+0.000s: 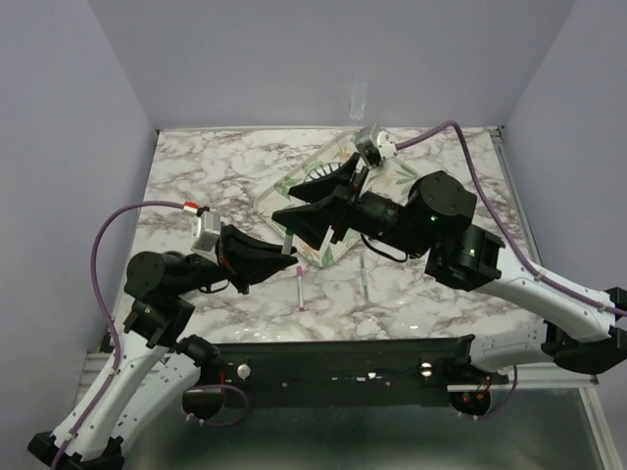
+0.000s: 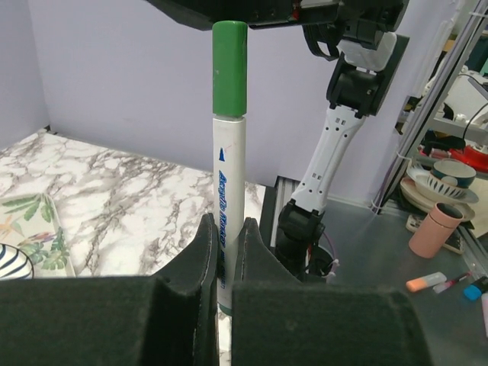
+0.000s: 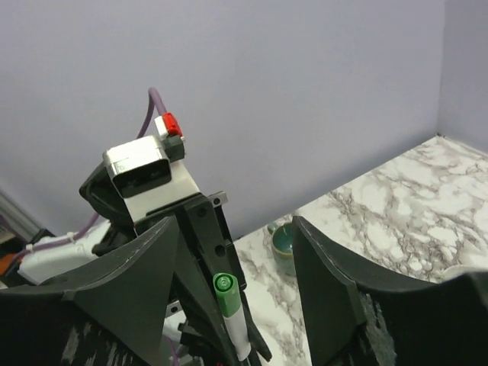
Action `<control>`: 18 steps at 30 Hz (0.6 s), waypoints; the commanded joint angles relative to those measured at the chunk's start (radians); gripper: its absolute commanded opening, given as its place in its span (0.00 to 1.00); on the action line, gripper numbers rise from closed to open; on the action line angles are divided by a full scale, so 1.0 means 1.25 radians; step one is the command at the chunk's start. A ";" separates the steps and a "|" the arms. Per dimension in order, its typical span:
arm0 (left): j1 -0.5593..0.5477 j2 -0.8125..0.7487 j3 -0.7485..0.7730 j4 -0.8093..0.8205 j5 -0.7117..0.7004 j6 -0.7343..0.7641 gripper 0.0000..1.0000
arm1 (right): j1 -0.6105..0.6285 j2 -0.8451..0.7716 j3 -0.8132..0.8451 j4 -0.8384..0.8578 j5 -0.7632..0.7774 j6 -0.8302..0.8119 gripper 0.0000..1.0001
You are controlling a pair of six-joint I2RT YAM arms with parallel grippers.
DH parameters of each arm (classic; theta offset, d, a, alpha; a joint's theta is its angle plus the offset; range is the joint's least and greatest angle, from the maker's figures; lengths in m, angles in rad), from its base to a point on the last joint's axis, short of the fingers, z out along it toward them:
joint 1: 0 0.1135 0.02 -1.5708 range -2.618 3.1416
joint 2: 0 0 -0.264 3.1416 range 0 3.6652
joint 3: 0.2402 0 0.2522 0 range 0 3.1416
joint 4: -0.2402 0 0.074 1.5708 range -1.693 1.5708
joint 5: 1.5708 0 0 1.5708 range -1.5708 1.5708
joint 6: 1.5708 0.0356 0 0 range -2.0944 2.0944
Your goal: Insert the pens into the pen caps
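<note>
Both fingers of your left gripper (image 2: 226,232) pinch the white pen (image 2: 229,175). Its green cap (image 2: 229,69) juts beyond them, toward the gap between the wide-open, empty fingers of the right gripper (image 3: 236,225). Push along the barrel, never sideways.

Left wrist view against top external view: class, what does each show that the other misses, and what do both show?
Only left wrist: blue lettering on the green-capped pen pinched in the left tool, and a pink cup off the table. Only top external: a pink pen lying loose on the table. Both: the marble table and the leaf-print tray.
</note>
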State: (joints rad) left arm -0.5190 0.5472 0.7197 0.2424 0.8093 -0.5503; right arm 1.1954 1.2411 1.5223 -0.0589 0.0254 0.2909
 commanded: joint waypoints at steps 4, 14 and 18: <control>0.003 -0.013 0.007 -0.023 0.015 -0.018 0.00 | 0.000 0.051 0.040 -0.040 -0.106 -0.009 0.64; 0.003 -0.006 0.002 -0.021 0.010 -0.022 0.00 | -0.002 0.043 -0.018 0.032 -0.100 0.020 0.47; 0.003 -0.007 0.001 -0.010 0.003 -0.025 0.00 | -0.002 0.031 -0.049 0.040 -0.095 0.027 0.38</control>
State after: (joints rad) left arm -0.5190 0.5434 0.7197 0.2188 0.8127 -0.5701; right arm 1.1954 1.3052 1.5089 -0.0475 -0.0830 0.3092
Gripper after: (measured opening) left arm 0.074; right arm 0.438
